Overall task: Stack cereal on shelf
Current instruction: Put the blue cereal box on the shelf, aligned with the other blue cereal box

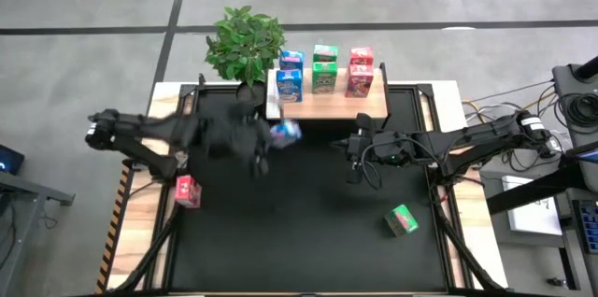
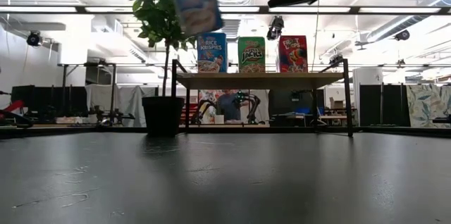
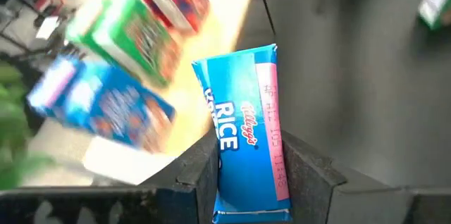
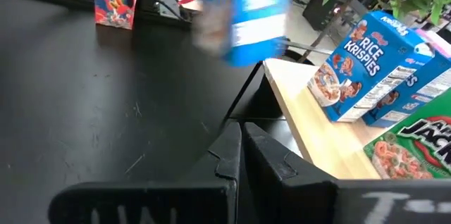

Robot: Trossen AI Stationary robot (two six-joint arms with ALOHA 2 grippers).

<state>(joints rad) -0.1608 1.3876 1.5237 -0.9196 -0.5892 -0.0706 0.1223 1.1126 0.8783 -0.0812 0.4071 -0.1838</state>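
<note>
The light wooden shelf (image 1: 329,104) stands at the table's far edge. On it stand two blue (image 1: 289,84), two green (image 1: 324,77) and two red cereal boxes (image 1: 361,79). My left gripper (image 1: 271,140) is raised just in front of the shelf's left end, shut on another blue cereal box (image 3: 243,132), which shows high and tilted in the low view (image 2: 195,0). My right gripper (image 4: 239,146) hangs shut and empty near the shelf's right half (image 1: 353,154). A red box (image 1: 188,190) stands on the mat near the left edge, and a green box (image 1: 402,220) lies near the right front. My left gripper pinches the blue box between its two fingers (image 3: 201,171), at the box's end nearest the wrist (image 3: 248,192). The box's length runs on past the fingertips toward the shelf. It is lifted well clear of the table and tilted.
A leafy potted plant (image 1: 245,43) stands at the shelf's far left corner. The black mat (image 1: 299,232) is bare across its middle and near side. Dark frame rails (image 1: 439,194) run along both sides of the table.
</note>
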